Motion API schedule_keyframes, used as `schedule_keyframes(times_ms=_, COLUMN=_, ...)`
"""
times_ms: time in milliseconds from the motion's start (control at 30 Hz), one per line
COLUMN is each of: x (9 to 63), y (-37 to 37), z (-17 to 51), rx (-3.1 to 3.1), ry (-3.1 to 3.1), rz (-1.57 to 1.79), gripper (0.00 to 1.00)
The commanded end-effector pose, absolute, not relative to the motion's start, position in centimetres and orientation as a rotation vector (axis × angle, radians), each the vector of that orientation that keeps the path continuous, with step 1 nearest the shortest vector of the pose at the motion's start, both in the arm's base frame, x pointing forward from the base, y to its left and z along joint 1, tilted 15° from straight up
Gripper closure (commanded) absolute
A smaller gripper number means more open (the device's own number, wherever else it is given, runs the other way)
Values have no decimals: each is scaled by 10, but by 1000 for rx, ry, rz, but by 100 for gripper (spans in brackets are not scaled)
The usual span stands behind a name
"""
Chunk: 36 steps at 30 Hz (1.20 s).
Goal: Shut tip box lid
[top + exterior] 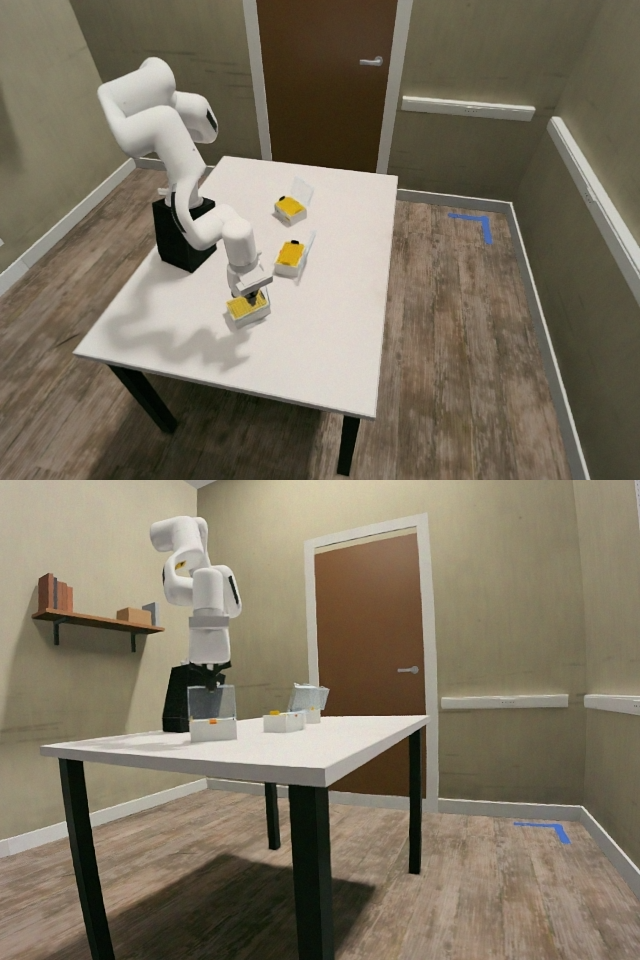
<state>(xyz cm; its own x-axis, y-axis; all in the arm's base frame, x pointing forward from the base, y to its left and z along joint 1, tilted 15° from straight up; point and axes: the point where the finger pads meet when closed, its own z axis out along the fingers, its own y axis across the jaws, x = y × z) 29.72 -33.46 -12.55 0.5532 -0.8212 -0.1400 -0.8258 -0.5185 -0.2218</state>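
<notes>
Three white tip boxes with yellow tip racks stand on the white table [336, 335] [310, 753]. The nearest box [242, 311] [212, 731] has its clear lid [210, 703] standing about upright. My gripper [251, 298] [210, 685] is shut and empty. It points down right at the top edge of that lid, over the back of the box; I cannot tell whether it touches. The middle box [289, 255] [281, 721] has its lid [308, 249] open. The far box [290, 207] [312, 716] has its lid [302, 191] [308, 697] open too. No label on the boxes is readable.
The arm's black base [178, 242] [175, 702] stands at the table's left edge, behind the nearest box. The table's right edge lies beyond the boxes. A brown door [325, 77] and a wall shelf [93, 619] are well away.
</notes>
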Motion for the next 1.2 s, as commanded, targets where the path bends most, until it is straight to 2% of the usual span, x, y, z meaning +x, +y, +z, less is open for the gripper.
schedule_keyframes(times_ms=0, x=295, y=-333, z=-123, rx=-2531, ry=1373, rz=19, gripper=100)
schedule_keyframes(times_ms=1167, x=285, y=-318, z=-118, rx=-2531, ry=1373, rz=20, gripper=100)
